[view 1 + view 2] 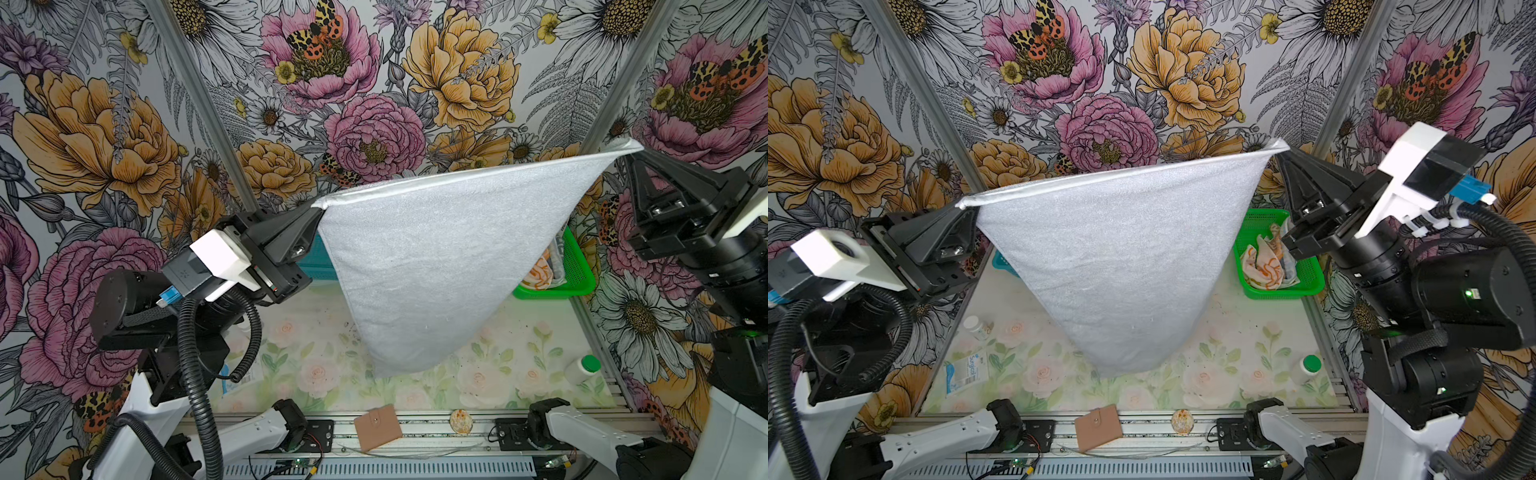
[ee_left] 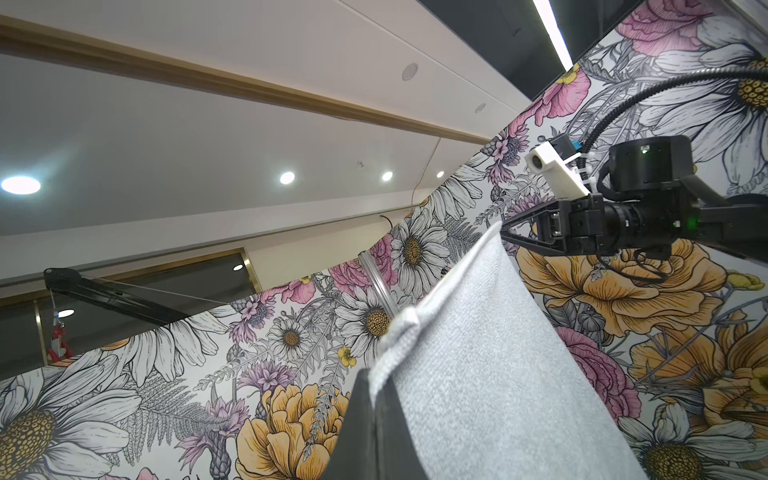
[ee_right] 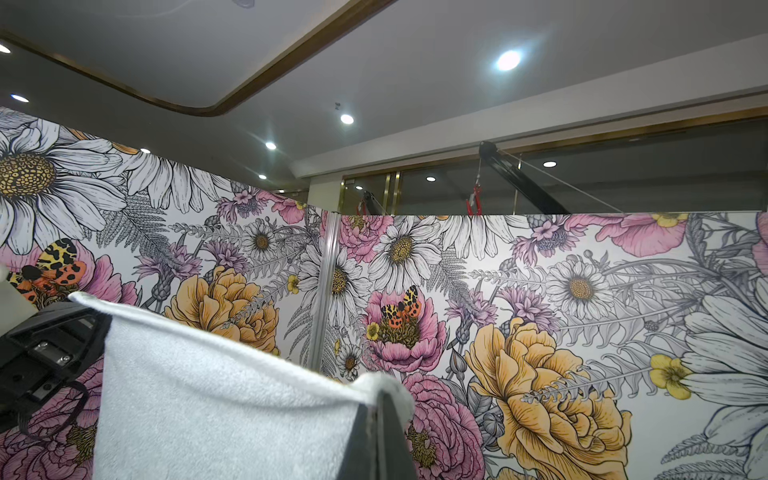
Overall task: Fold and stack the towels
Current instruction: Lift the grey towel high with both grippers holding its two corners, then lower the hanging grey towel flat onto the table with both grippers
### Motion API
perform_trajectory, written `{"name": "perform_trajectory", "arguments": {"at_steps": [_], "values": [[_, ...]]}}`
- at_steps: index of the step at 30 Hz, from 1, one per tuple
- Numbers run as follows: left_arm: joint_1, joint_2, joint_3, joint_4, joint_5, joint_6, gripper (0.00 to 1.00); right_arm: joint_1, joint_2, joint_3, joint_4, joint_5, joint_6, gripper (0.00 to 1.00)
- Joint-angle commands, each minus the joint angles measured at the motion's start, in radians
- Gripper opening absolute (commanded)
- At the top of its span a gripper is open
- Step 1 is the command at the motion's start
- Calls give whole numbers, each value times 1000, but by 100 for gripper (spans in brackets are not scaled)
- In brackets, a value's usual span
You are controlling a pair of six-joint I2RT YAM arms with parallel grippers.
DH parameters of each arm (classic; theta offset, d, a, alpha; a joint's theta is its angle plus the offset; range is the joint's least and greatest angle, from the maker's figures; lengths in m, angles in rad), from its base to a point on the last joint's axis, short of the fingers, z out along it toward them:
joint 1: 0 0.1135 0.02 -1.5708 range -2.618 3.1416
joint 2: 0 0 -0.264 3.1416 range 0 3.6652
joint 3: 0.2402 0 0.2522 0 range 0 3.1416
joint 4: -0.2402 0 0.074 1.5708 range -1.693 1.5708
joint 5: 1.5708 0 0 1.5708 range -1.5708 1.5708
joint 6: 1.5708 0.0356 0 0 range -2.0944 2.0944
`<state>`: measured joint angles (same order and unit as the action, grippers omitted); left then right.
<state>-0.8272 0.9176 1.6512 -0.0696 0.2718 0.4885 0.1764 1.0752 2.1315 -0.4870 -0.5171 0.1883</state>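
Holding grey towel (image 1: pixel 436 257) stretched midair: left gripper (image 1: pixel 318 207) and right gripper (image 1: pixel 632 148) each clamped on a top corner. Next: lower it flat, then fold.

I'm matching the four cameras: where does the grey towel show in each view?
In a top view: grey towel hangs right of centre.
In a top view: hangs at centre.
Left wrist: close up, stretching to the right end effector.
Right wrist: close up, stretching to the left end effector.
Shared landmark: its taut top hem.
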Motion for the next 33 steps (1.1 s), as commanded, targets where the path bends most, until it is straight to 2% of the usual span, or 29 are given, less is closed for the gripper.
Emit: {"name": "perform_trajectory", "arguments": {"at_steps": [1,6,12,14,19,23,28,33], "values": [[0,-34,57,104,9,-37,0,-9,-10,20,60,122,0,0],[0,-36,53,122,-9,-37,0,-8,-41,-44,90,156,-7,0],[4,-27,-94,185,-185,100,0,-8,-45,-194,132,241,-54,0],[32,-3,-128,182,-194,129,0,-8,-35,-255,155,271,-68,0],[244,95,-186,263,-101,-43,0,-8,-23,-420,257,305,-87,0],[395,183,-259,397,-48,-188,0,-8,-20,-589,365,315,-99,0],[499,297,-364,547,-30,-279,0,-23,-5,-801,533,341,-111,0],[548,443,-438,643,-40,-295,0,-30,71,-878,595,365,-146,0]]}}
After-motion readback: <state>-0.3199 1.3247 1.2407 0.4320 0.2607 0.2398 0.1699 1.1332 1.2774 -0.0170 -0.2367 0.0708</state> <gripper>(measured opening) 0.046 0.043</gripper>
